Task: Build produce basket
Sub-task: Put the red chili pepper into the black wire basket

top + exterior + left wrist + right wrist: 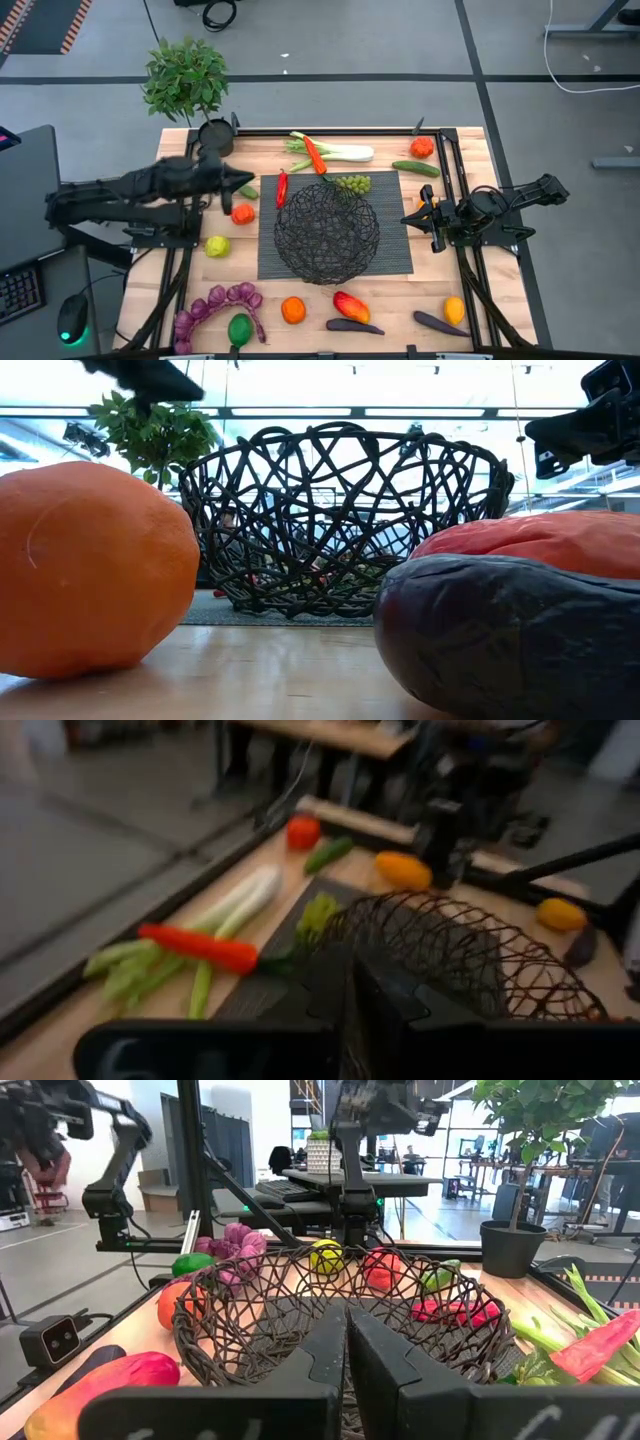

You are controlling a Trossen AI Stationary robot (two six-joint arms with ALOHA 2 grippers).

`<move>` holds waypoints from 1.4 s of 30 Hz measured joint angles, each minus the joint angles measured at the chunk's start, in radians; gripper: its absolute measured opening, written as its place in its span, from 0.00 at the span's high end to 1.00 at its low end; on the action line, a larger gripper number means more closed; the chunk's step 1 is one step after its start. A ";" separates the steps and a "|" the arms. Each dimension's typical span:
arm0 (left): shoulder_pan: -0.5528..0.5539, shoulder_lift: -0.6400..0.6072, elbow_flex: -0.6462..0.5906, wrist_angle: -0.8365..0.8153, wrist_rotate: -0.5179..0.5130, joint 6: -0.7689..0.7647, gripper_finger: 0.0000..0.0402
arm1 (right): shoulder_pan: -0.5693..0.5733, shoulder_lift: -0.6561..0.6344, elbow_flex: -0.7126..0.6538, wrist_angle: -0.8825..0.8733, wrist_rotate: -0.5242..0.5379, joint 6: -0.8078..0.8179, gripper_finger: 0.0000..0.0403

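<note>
The wire basket [327,232] sits mid-table on a dark mat [395,235], produce [293,310] scattered around on pale wood. Both the left gripper [243,183] and right gripper [409,218] are closed, empty. Grey floor surrounds.

The left arm reaches in from the left side, stretched out high and long. Its gripper [243,185] is at the tip, with the two fingers [385,1000] pressed together and holding nothing. The right arm waits on the right side, bent back on itself. Its gripper [408,218] points left, fingers [325,1345] pressed together too, empty.
</note>
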 joint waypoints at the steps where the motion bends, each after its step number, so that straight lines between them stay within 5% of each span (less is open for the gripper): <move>1: 0.009 0.051 0.054 -0.043 0.000 -0.026 0.92 | 0.000 0.000 0.000 0.000 0.000 0.000 0.94; 12: 0.033 0.392 0.539 -0.039 0.001 -0.126 0.90 | 0.000 0.000 0.000 0.008 0.000 0.000 0.94; 21: 0.034 0.482 0.716 0.132 0.001 -0.127 0.91 | -0.010 0.000 0.000 0.040 0.024 0.034 0.94; 26: 0.034 0.489 0.744 0.118 0.001 -0.101 0.93 | -0.042 0.007 0.012 0.126 0.245 0.124 0.94; 31: 0.088 0.470 0.745 -0.213 -0.020 -0.077 0.89 | -0.120 0.070 0.132 0.131 0.477 0.132 0.94; 36: 0.222 0.509 0.744 -0.537 -0.005 -0.178 0.81 | -0.214 0.229 0.306 0.076 0.487 0.114 0.94; 42: 0.355 0.600 0.743 -0.794 0.166 -0.200 0.64 | -0.331 0.502 0.593 -0.115 0.468 0.232 0.94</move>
